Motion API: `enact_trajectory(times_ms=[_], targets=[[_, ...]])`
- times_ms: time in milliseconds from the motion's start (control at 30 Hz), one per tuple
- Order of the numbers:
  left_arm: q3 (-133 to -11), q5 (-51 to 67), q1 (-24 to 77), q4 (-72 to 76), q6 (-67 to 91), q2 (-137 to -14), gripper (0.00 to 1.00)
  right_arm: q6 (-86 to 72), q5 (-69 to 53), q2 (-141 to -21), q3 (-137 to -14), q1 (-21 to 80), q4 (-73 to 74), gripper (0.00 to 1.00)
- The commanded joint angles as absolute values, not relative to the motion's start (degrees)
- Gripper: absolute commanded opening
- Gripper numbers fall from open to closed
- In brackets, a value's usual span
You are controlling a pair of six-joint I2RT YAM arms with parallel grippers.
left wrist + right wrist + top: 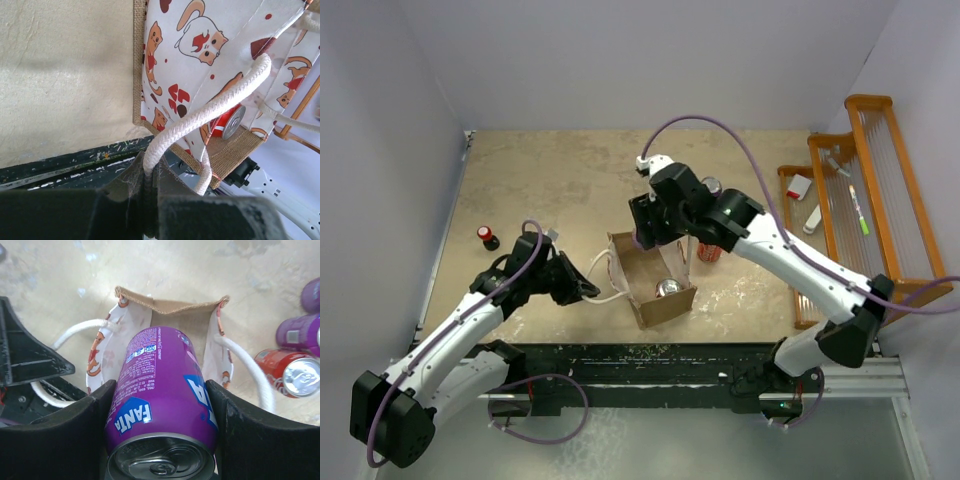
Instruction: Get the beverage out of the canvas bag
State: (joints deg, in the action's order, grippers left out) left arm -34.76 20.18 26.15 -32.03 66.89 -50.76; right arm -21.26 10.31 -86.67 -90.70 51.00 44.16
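Note:
The tan canvas bag (655, 290) stands open in the middle of the table, its cat-print lining (200, 60) showing. My left gripper (149, 182) is shut on the bag's white rope handle (210, 107) at the bag's left side (588, 290). My right gripper (159, 390) is shut on a purple Fanta can (165, 365) and holds it above the bag's open mouth (170, 307); in the top view the gripper (655, 228) is over the bag's far end. A red can (227, 120) with a silver top (668, 288) is still inside the bag.
A red can (287, 372) and purple cans (300, 332) stand on the table right of the bag. A small red-and-black bottle (487, 236) stands at the left. An orange rack (870, 200) with pens lies along the right wall.

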Motion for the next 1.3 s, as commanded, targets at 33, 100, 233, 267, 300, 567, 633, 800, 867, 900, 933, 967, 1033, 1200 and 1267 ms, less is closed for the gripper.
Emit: enact_trajectory(times_ms=[33, 100, 233, 267, 300, 567, 633, 800, 867, 900, 933, 967, 1033, 1200, 1267], targets=[[-34.03, 20.59, 26.11, -30.45, 66.99, -49.69, 0.0, -19.34, 15.86, -77.39, -92.52, 50.89, 35.5, 0.0], [-33.98, 20.49, 26.1, -30.52, 66.97, -49.51, 0.0, -18.84, 18.34, -74.95, -91.78, 50.89, 33.74, 0.0], [-33.76, 20.52, 26.1, -30.39, 67.07, -49.7, 0.0, -18.59, 27.38, -70.69, -89.24, 50.89, 31.31, 0.0], [-33.75, 20.56, 26.11, -30.26, 67.13, -49.81, 0.0, -19.07, 30.46, -69.95, -88.62, 50.81, 31.26, 0.0], [-33.71, 20.52, 26.1, -30.13, 67.15, -49.84, 0.0, -19.6, 33.39, -69.31, -88.07, 50.61, 31.4, 0.0], [-33.67, 20.8, 26.11, -29.44, 67.07, -50.77, 0.0, -28.56, 46.58, -67.73, -84.78, 46.31, 39.49, 0.0], [-33.58, 20.83, 26.1, -29.35, 67.07, -50.81, 0.0, -31.54, 48.03, -67.32, -83.34, 45.56, 42.27, 0.0], [-33.05, 21.01, 26.1, -28.87, 67.11, -51.04, 0.0, -38.58, 46.39, -65.34, -77.89, 44.63, 47.55, 0.0], [-32.93, 21.05, 26.1, -28.62, 67.06, -51.19, 0.0, -41.85, 44.23, -64.31, -75.28, 44.35, 49.38, 0.0], [-32.83, 21.09, 26.15, -28.38, 67.06, -51.27, 0.0, -42.85, 42.77, -63.85, -73.7, 44.37, 49.77, 0.0], [-32.67, 21.17, 26.11, -28.14, 67.1, -51.42, 0.0, -43.61, 41.13, -63.35, -72.14, 44.23, 49.96, 0.0], [-32.56, 21.25, 26.1, -27.82, 67.13, -51.6, 0.0, -44.2, 39.84, -62.95, -70.8, 44.26, 50.04, 0.0], [-32.36, 21.48, 26.13, -27.1, 67.15, -51.94, 0.0, -45.25, 38.28, -62.32, -68.43, 44.22, 50.23, 0.0], [-32.26, 22.09, 26.1, -25.28, 66.93, -53.5, 0.0, -46.31, 35.41, -62.18, -63.34, 44.17, 48.11, 0.0], [-32.47, 22.34, 26.1, -24.57, 66.61, -54.2, 0.0, -46.77, 34.51, -62.68, -61.17, 44.08, 46.14, 0.0]])
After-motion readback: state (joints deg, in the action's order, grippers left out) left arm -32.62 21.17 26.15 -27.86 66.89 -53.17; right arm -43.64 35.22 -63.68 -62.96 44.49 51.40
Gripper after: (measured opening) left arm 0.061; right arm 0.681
